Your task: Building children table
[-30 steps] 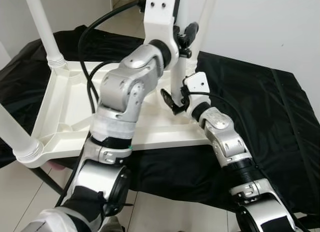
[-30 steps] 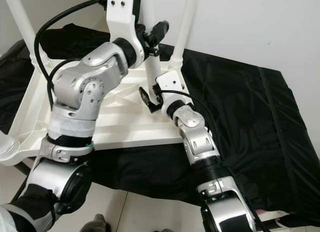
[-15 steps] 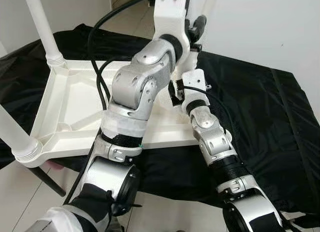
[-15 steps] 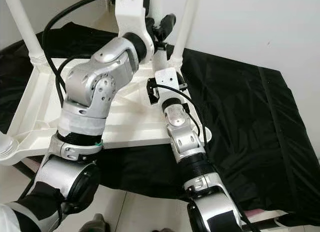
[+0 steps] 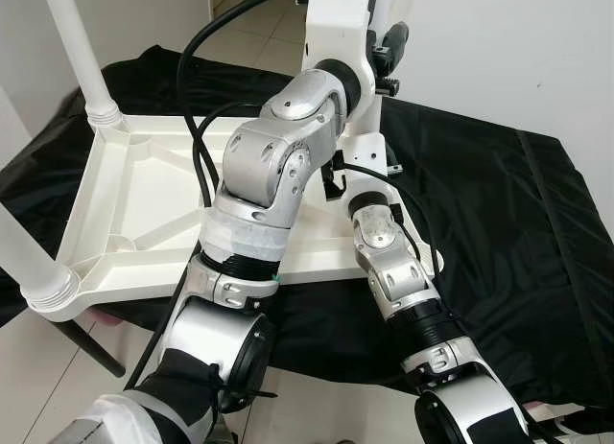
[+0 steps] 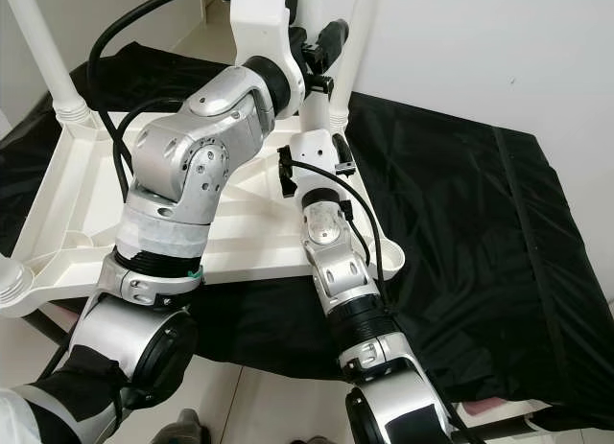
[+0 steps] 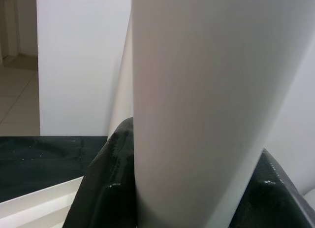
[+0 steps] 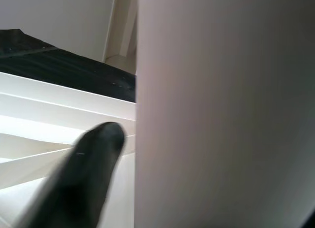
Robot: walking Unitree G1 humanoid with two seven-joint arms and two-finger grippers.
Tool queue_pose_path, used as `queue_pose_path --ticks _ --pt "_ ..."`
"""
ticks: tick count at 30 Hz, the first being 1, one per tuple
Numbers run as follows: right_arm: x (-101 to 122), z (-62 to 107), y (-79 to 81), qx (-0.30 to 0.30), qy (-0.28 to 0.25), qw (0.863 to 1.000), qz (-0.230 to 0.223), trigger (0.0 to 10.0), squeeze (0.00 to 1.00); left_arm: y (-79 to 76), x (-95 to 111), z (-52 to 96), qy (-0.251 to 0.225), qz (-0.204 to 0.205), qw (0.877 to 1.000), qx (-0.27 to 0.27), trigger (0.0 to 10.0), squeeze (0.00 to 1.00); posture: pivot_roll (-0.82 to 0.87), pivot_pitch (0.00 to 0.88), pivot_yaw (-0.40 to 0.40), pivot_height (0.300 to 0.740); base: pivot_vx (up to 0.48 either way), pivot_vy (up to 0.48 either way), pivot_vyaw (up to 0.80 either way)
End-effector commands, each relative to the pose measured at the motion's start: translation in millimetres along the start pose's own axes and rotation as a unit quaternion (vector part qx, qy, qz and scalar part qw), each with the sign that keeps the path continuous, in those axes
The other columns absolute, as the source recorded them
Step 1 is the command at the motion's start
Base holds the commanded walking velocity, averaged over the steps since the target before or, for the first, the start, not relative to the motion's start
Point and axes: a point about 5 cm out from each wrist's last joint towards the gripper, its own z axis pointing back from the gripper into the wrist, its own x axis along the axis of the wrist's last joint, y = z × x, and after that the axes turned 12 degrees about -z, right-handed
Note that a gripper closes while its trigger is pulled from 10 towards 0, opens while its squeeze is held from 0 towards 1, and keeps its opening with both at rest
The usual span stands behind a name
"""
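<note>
1. The white children table (image 5: 144, 209) lies upside down, with its flat top facing down and its ribbed underside facing up.
2. Its legs are long white tubes that point straight up.
3. One leg (image 5: 75, 51) stands at the far left corner, and another leg (image 5: 24, 257) stands at the near left corner.
4. The leg both arms work on (image 6: 312, 94) stands up on the right side of the table, and its long side runs up and down.
5. The left end effector (image 5: 389, 51) is high up on this leg. In the left wrist view its two black fingers (image 7: 106, 183) sit on both sides of the white tube, so it is grasping the leg.
6. The right end effector (image 6: 288, 171) is low down by the bottom of the same leg. In the right wrist view one black finger (image 8: 78, 174) is right beside the tube. It looks like it may be gripping the leg, but I cannot tell.
7. The children table rests on a black cloth (image 5: 499, 204) that covers a low surface.
8. A white wall (image 5: 518, 51) is behind it, and a pale tiled floor (image 5: 38, 367) shows near the robot.
</note>
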Motion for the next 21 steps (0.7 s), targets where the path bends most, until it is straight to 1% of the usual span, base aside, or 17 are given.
queue_pose_path --ticks 1,5,13,14,16,17,18,19,20,21 --pt "1.2 -2.3 -1.9 -0.010 -0.004 1.000 0.005 0.0 0.00 -5.0 10.2 -2.6 -0.014 -0.009 1.000 0.008 10.0 0.00 0.18 0.039 -0.108 0.740 0.000 0.000 0.00" --pt "0.0 -3.2 -4.4 -0.026 0.002 1.000 0.012 0.0 0.00 -4.8 10.7 -2.9 -0.017 -0.011 1.000 0.008 10.0 0.00 0.18 0.039 -0.107 0.740 0.000 0.000 0.00" --pt "0.0 -4.7 -5.9 -0.033 0.003 0.999 0.011 0.0 0.00 -6.0 11.5 -2.6 -0.021 -0.015 1.000 0.007 10.0 0.00 0.18 0.041 -0.107 0.740 0.000 0.000 0.00" --pt "0.0 -5.0 -6.3 -0.035 0.003 0.999 0.012 0.0 0.00 -7.0 13.2 -2.3 -0.033 -0.030 0.999 0.004 10.0 0.00 0.18 0.042 -0.107 0.740 0.000 0.000 0.00" --pt "0.0 -5.0 -6.3 -0.035 0.003 0.999 0.012 0.0 0.00 -7.0 13.2 -2.3 -0.033 -0.030 0.999 0.004 10.0 0.00 0.18 0.042 -0.107 0.740 0.000 0.000 0.00" --pt "-0.2 -5.3 -6.4 -0.036 0.005 0.999 0.010 0.0 0.00 -8.4 14.2 -1.7 -0.041 -0.046 0.998 0.002 10.0 0.00 0.18 0.042 -0.107 0.740 0.000 0.000 0.00" --pt "-0.6 -5.7 -6.5 -0.037 0.008 0.999 0.007 10.0 0.00 -11.2 14.8 -0.6 -0.050 -0.047 0.998 -0.009 10.0 0.01 0.18 0.042 -0.107 0.740 0.000 0.000 0.00" --pt "-1.0 -6.0 -6.4 -0.037 0.012 0.999 0.000 10.0 0.00 -13.4 15.3 -0.1 -0.056 -0.046 0.997 -0.019 10.0 1.00 0.18 0.041 -0.108 0.740 0.000 0.000 0.00" --pt "-0.9 -6.2 -6.1 -0.037 0.013 0.999 -0.001 10.0 0.00 -14.9 14.5 0.1 -0.055 -0.033 0.998 -0.025 10.0 1.00 0.18 0.041 -0.108 0.740 0.000 0.000 0.00" --pt "-0.9 -6.2 -6.1 -0.037 0.013 0.999 -0.001 10.0 0.00 -14.9 14.5 0.1 -0.055 -0.033 0.998 -0.025 10.0 1.00 0.18 0.041 -0.108 0.740 0.000 0.000 0.00"
